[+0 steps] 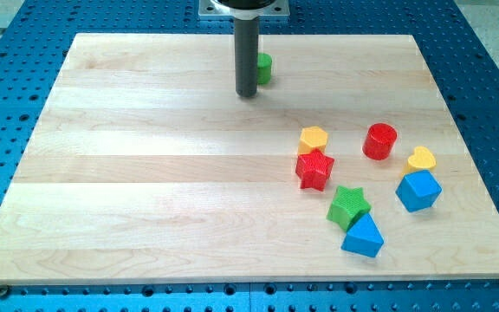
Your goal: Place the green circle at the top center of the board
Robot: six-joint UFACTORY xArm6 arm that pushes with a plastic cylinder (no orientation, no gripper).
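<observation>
The green circle [264, 68] sits near the board's top edge, about at the centre, partly hidden behind my rod. My tip [247, 94] rests on the board just to the left of and slightly below the green circle, close to it or touching it.
On the wooden board [145, 173], the right half holds a yellow hexagon [314, 139], a red star [314, 168], a red cylinder [379, 141], a yellow heart [421, 159], a blue block [418, 190], a green star [349, 206] and a blue triangle [363, 236].
</observation>
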